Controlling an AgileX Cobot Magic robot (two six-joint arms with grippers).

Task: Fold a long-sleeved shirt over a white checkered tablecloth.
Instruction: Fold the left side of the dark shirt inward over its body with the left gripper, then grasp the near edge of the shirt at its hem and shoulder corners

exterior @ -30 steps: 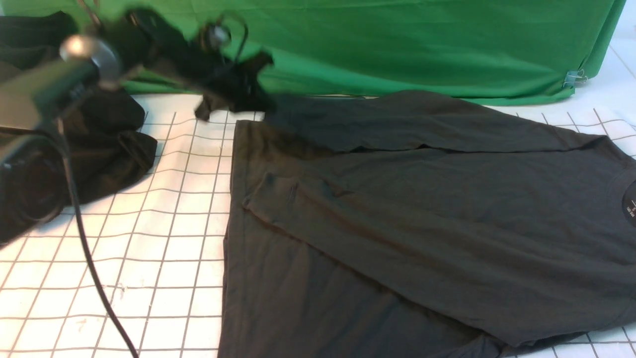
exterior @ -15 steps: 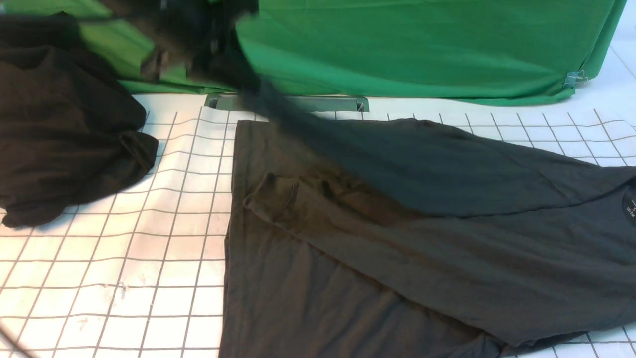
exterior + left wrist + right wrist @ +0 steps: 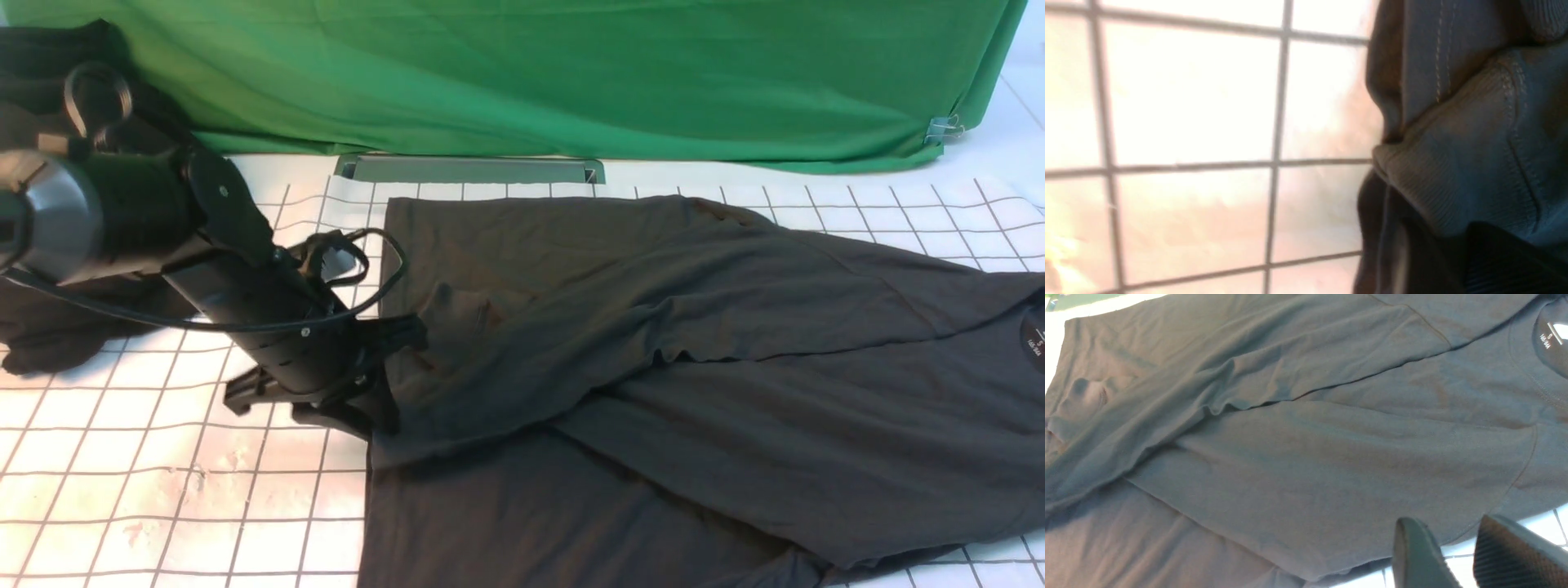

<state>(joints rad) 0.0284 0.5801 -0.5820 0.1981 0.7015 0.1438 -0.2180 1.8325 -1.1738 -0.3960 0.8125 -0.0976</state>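
Long-sleeved shirt (image 3: 735, 425), far sleeve (image 3: 653, 302) now laid across, left claw (image 3: 388, 376) lowered

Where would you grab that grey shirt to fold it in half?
On the shirt, I'd take the hem, the straight edge on the robot's left, coming from that side over the checkered tablecloth. It lies flat and exposed there; the sleeves are stacked across the middle.

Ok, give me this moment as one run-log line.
long-sleeved shirt: on white checkered tablecloth, sleeve across body | left gripper: at cuff, grip unclear | right gripper: fingers apart, empty, over shirt
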